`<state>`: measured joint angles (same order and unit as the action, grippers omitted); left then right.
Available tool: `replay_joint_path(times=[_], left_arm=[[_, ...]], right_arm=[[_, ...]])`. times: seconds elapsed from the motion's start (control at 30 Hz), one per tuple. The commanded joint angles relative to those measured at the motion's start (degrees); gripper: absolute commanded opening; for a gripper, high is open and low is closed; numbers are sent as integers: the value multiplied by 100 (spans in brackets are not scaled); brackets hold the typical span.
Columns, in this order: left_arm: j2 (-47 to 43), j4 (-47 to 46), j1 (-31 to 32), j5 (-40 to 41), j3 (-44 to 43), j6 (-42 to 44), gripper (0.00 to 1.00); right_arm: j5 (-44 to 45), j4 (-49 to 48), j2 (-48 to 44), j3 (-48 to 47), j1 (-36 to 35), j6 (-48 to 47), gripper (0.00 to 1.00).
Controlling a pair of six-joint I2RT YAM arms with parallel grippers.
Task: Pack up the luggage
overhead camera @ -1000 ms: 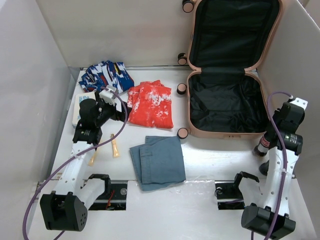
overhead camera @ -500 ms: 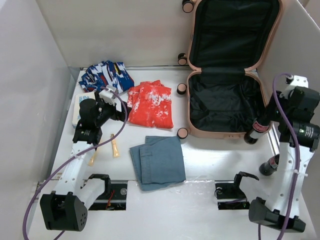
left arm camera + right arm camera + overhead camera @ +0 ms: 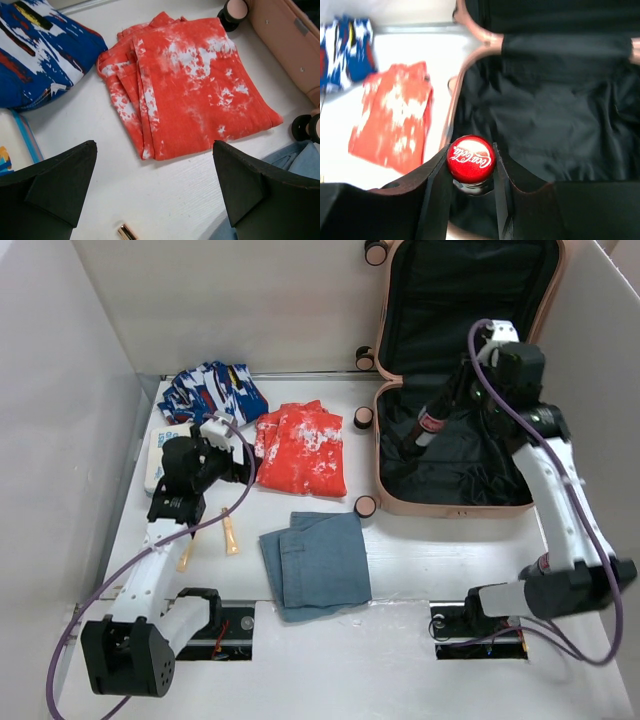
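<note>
The luggage [image 3: 455, 506] is a peach-pink suitcase lying open at the back right, its black-lined lid [image 3: 470, 300] leaning on the wall. My right gripper [image 3: 447, 400] hangs over the left part of the open shell, shut on a dark bottle [image 3: 430, 426]. The right wrist view shows the bottle's red Coca-Cola cap [image 3: 470, 159] pinched between the fingers of that gripper [image 3: 470, 152], black lining [image 3: 555, 130] below. My left gripper [image 3: 235, 462] stands open and holds nothing, well above the table just before a folded red-and-white garment [image 3: 190, 95].
A blue patterned garment [image 3: 212, 390] lies at the back left, a white box [image 3: 160, 455] beside the left arm. Folded denim [image 3: 317, 562] sits in front of the red garment [image 3: 300, 450]. Small tubes [image 3: 230, 530] lie near the left arm; a gold one [image 3: 127, 232] shows below the left gripper.
The right arm has carried the bottle from the table's right edge up and left, over the open suitcase. The left arm has not moved.
</note>
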<state>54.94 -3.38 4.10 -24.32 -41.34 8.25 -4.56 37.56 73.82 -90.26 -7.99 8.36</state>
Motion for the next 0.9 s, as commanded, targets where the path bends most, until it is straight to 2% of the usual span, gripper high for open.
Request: replay_joint_path(times=[0.0, 0.13, 0.23, 0.37, 0.53, 0.63, 0.73, 0.87], left_arm=[[70, 65, -32, 50, -120, -43, 100], [236, 170, -172, 111, -181, -43, 100], [359, 171, -277, 173, -251, 27, 100], [570, 223, -410, 173, -374, 80, 100], [728, 162, -577, 173, -375, 80, 100], [790, 162, -638, 173, -427, 80, 99], [790, 109, -691, 173, -427, 132, 99], [852, 109, -743, 173, -427, 133, 99]], right_arm=[[437, -2872, 603, -405, 17, 358, 0], [1087, -3446, 1605, -738, 17, 482, 0], [1089, -3930, 2309, -957, 17, 762, 0], [835, -3985, 3127, -1485, 69, 1027, 0], [948, -4133, 3507, -1855, -98, 1158, 0], [948, -4519, 3507, -1540, -37, 1607, 0], [896, -5081, 3332, -618, 297, 2263, 0], [755, -5083, 3332, 367, 807, 2820, 0]])
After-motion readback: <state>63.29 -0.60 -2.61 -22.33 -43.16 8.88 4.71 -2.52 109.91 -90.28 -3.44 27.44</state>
